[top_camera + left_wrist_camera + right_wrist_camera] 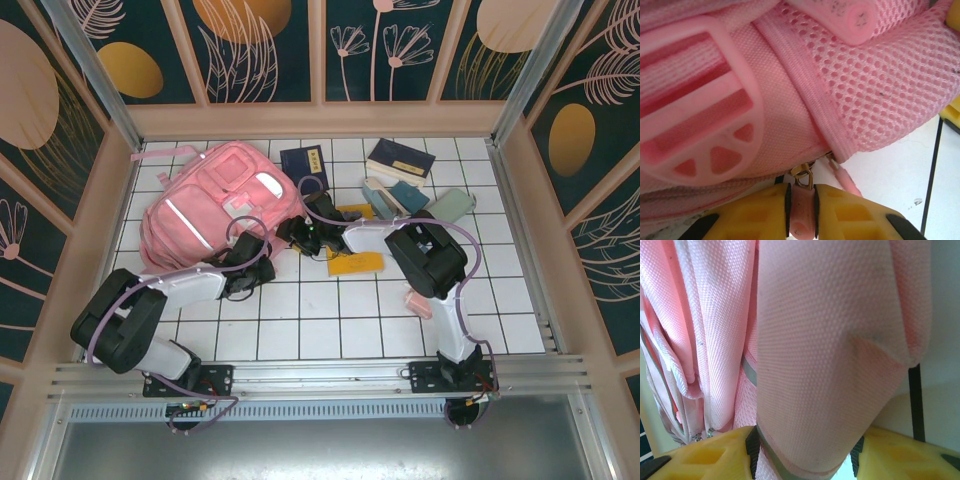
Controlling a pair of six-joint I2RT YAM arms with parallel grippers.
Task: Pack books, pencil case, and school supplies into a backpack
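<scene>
The left pincer (801, 202) is clamped on a small pink zipper pull (801, 225) at the near edge of the large soft pink fabric backpack (205, 205), which lies far left on the white tiled tabletop (340, 320). The right pincer (805, 455) is partly open around a fold of fabric at the backpack's right side. A thin yellow book (356, 265) lies just beside the right arm. A dark navy book (303, 163) lies near the backpack and a second navy book (400, 160) farther right, their pale labels too small to read.
</scene>
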